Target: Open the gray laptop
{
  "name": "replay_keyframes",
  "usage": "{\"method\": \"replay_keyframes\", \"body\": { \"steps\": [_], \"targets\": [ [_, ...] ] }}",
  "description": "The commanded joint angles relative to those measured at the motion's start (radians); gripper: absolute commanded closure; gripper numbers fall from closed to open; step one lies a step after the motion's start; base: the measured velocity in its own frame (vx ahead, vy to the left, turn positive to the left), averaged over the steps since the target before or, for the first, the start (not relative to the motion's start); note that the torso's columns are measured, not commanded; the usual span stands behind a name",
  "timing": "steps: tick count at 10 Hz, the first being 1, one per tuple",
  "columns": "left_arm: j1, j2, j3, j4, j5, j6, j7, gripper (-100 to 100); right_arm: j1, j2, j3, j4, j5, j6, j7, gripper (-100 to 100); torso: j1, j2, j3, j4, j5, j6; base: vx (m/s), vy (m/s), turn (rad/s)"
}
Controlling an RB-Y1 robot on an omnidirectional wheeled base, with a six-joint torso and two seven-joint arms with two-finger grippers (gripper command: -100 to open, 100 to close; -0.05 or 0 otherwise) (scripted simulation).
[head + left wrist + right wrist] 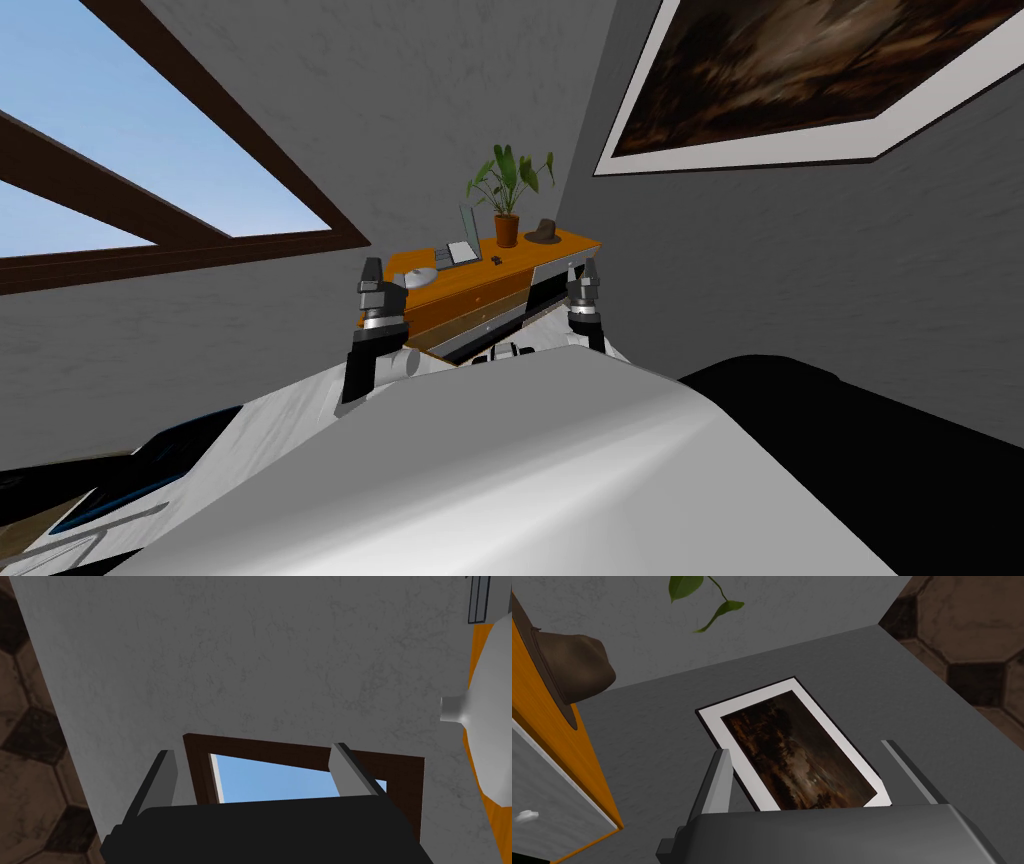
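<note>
Hovering short of the orange-topped drawer cabinet (575, 240), the left gripper (254, 750) and right gripper (804, 747) spread wide, empty, while the slim gray laptop (464, 243) atop it already appears lid-up.

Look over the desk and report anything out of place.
Nothing looks tipped or spilled. The plant stands upright and the hat lies flat on the desk. One thing to note: the laptop already has its lid raised. The slant across the whole head view is the camera's.
</note>
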Motion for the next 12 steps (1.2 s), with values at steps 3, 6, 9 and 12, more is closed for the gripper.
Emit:
{"method": "replay_keyframes", "body": {
  "steps": [3, 6, 9, 12],
  "targets": [
    [-0.041, 0.057, 0.047, -0.006, 0.001, 0.132, 0.043, -100, 0.0, 0.0, 0.0, 0.0, 0.0, 0.0, 0.0, 0, 0.003, 0.001, 0.001, 0.0, 0.001, 0.0, 0.022, -0.105, -0.029],
    [-0.06, 0.08, 0.068, -0.006, 0.002, 0.207, 0.062, -100, 0.0, 0.0, 0.0, 0.0, 0.0, 0.0, 0.0, 0, 0.0, 0.0, 0.0, 0.0, 0.0, 0.0, 0.032, -0.111, -0.017],
    [-0.101, 0.128, 0.114, -0.006, 0.005, 0.296, 0.1, -100, 0.0, 0.0, 0.0, 0.0, 0.0, 0.0, 0.0, 0, 0.002, 0.001, 0.001, 0.0, 0.0, 0.0, 0.029, -0.126, -0.028],
    [-0.122, 0.151, 0.137, -0.005, 0.006, 0.381, 0.12, -100, 0.0, 0.0, 0.0, 0.0, 0.0, 0.0, 0.0, 0, 0.001, -0.001, 0.0, 0.0, 0.0, 0.0, 0.041, -0.121, -0.021]
  ]
}}
